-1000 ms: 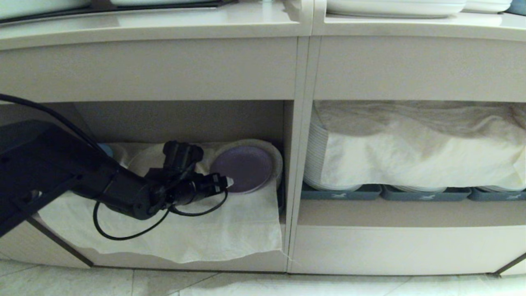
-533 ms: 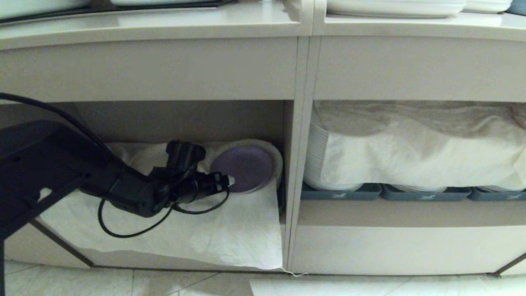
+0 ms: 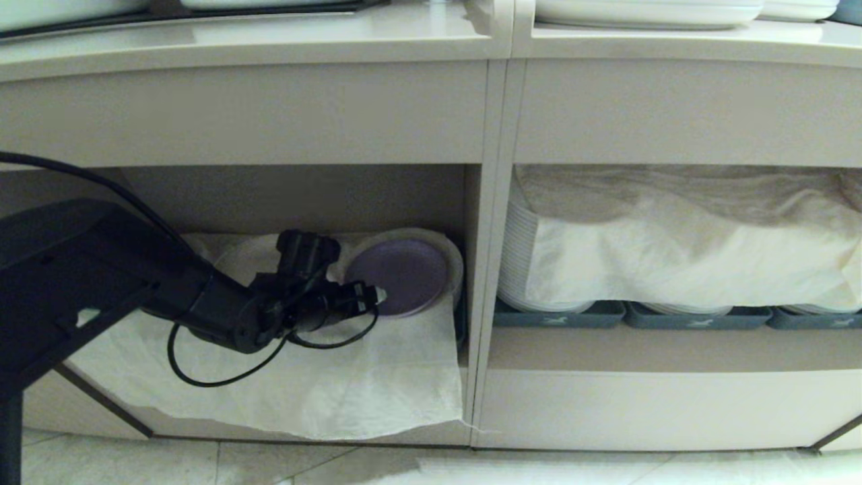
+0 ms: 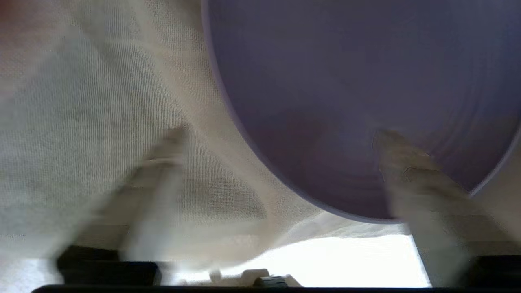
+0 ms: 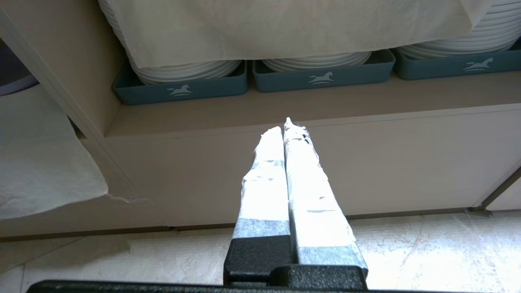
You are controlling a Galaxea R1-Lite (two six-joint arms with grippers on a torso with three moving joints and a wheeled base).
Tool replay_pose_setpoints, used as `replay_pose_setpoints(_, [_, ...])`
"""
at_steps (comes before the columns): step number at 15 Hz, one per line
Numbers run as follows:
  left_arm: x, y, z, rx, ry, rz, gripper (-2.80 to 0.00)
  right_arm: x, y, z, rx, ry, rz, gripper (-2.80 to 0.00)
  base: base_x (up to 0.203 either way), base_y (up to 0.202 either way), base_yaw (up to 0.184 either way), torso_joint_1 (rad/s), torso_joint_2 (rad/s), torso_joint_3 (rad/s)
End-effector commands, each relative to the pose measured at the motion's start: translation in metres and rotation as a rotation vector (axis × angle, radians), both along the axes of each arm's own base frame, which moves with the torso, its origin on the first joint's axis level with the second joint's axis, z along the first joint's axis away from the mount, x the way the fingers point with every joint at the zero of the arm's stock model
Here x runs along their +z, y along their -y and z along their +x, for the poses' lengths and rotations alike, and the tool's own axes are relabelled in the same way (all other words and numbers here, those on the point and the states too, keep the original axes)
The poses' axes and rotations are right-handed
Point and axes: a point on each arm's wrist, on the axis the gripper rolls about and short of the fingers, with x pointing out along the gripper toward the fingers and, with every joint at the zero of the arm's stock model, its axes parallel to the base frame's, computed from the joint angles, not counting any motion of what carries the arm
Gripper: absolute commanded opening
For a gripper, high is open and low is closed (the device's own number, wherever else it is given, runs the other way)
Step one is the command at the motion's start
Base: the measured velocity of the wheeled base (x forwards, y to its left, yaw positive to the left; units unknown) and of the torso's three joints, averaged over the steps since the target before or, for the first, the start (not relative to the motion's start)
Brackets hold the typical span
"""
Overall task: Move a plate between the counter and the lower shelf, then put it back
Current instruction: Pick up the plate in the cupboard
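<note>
The lavender plate (image 3: pixel 402 275) (image 4: pixel 346 89) lies on top of a small pale stack at the right end of the lower shelf (image 3: pixel 303 202), over a wrinkled white cloth (image 3: pixel 350 377). My left gripper (image 3: pixel 376 296) (image 4: pixel 279 136) reaches into the niche, level with the plate's near edge. It is open: one taped finger (image 4: pixel 407 171) lies over the plate's face, the other is over the cloth, and the rim runs between them. The counter (image 3: pixel 269 44) runs above. My right gripper (image 5: pixel 287 124) is shut and empty, low in front of the cabinet base.
A vertical divider (image 3: pixel 488 303) stands just right of the plate. The wider niche beyond holds tall stacks of white plates under a cloth (image 3: pixel 673 249) in blue-grey trays (image 3: pixel 559 316) (image 5: pixel 181 87). Large white plates (image 3: pixel 646 10) sit on the top right. Pale floor tiles lie below.
My left arm has hardly moved in the niche by the plate. The cloth's hanging front edge has shifted. The plate has stayed where it was.
</note>
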Motion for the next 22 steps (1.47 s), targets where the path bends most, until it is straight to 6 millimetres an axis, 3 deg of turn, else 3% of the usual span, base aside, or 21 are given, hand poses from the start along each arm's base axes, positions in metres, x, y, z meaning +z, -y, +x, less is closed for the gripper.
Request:
replay_pose_setpoints(1, [-0.0011, 0.0001, 0.0006, 0.002, 0.000, -0.002, -2.80, 0.0000, 0.0000, 0.0000, 0.001, 0.000, 0.001, -2.80, 0.000, 0.000, 0.000, 0.000, 0.00, 0.000])
replay_pose_setpoints(22, [0.0064, -0.0021, -0.0019, 0.064, 0.031, 0.040, -2.80, 0.0000, 0.0000, 0.0000, 0.001, 0.000, 0.001, -2.80, 0.000, 0.000, 0.000, 0.000, 0.00, 0.000])
